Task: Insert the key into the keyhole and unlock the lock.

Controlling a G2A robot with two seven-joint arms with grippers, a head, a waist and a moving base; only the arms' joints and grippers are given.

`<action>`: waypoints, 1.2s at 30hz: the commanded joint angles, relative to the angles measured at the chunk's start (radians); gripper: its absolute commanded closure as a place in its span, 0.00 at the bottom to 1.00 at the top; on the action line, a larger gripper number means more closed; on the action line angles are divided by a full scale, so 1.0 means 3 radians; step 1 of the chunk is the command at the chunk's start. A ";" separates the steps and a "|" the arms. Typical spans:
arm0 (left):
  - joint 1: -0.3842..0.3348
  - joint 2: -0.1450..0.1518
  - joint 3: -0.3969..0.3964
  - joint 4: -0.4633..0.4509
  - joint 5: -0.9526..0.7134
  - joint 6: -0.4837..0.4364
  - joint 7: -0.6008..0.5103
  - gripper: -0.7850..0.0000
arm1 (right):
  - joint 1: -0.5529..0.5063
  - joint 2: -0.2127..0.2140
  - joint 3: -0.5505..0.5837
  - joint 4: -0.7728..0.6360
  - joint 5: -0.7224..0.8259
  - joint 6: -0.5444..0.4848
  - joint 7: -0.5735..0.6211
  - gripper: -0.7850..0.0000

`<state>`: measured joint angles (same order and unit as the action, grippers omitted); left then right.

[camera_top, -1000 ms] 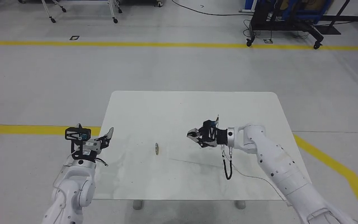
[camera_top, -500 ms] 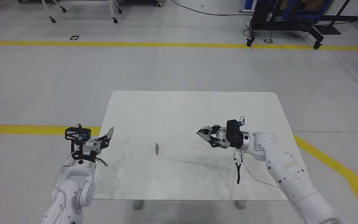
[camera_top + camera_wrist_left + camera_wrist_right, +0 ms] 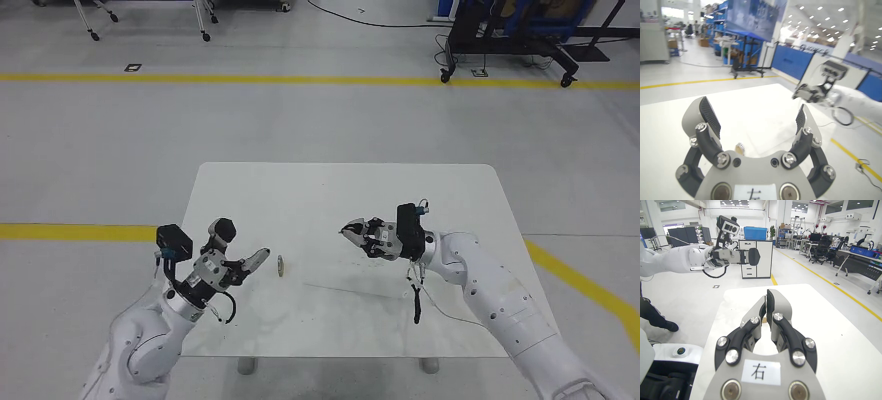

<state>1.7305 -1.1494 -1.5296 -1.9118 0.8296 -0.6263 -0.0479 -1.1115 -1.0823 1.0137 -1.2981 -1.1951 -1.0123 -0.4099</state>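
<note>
So my left gripper [image 3: 753, 106] is spread wide open, hovering over the near-left part of the flat white table [image 3: 300, 190]. The small brass-coloured metal lock with a silvery top [image 3: 739, 147] sits on the table just beside it, not touching. Further across, my right gripper [image 3: 767, 295] has its pads pressed together, apart from the lock.

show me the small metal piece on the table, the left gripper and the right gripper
small metal piece [image 3: 281, 265], top view, its middle
left gripper [image 3: 753, 106], left wrist view, midway between its open fingers
right gripper [image 3: 766, 294], right wrist view, midway between its closed fingertips
</note>
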 commanded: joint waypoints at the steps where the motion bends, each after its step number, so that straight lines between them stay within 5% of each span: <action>1: 0.0000 0.0000 0.0000 0.0000 0.0316 0.0578 0.0000 0.00 | 0.0000 0.0000 0.0000 0.0000 0.0000 0.0000 0.0000 1.00; 7: 0.0001 -0.0001 0.0011 -0.0001 0.0301 0.0563 -0.0004 0.00 | 0.0000 0.0000 0.0000 0.0000 0.0000 0.0000 0.0000 1.00; 11: -0.0085 0.0002 0.0105 0.0109 -0.0282 0.0170 -0.0177 0.00 | -0.0022 -0.0011 -0.0012 -0.0025 0.0151 0.0000 -0.0028 1.00; 19: -0.0779 0.0028 0.0598 0.0761 -0.2209 -0.0577 -0.1322 0.00 | 0.0352 -0.0008 -0.0782 0.0028 0.1396 0.0000 0.0261 1.00; 23: -0.1201 0.0040 0.0916 0.1206 -0.3651 -0.0573 -0.2155 0.04 | 0.0586 0.0016 -0.1140 0.0120 0.2406 0.0000 0.0737 1.00; 26: -0.1444 0.0050 0.1001 0.1533 -0.4196 -0.0569 -0.2658 0.11 | 0.0724 0.0047 -0.1267 0.0152 0.2917 0.0000 0.1095 1.00; 29: -0.1566 0.0043 0.1082 0.1739 -0.4386 -0.0664 -0.2898 0.10 | 0.0794 0.0078 -0.1324 0.0167 0.3284 0.0000 0.1365 1.00; 32: -0.1618 0.0032 0.1137 0.1819 -0.4334 -0.0780 -0.2930 0.19 | 0.0833 0.0099 -0.1346 0.0188 0.3522 0.0000 0.1599 1.00; 33: -0.1627 0.0029 0.1149 0.1827 -0.4270 -0.0815 -0.2911 0.29 | 0.0840 0.0102 -0.1355 0.0189 0.3582 0.0000 0.1672 1.00; 36: -0.1631 0.0020 0.1180 0.1809 -0.4112 -0.0866 -0.2811 0.29 | 0.0862 0.0103 -0.1373 0.0208 0.3739 0.0000 0.1860 1.00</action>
<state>1.2414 -1.1429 -1.1776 -1.3668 -0.4171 -0.8860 -0.9001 -0.8544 -1.0512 0.6026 -1.2385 -0.0847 -1.0123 0.1331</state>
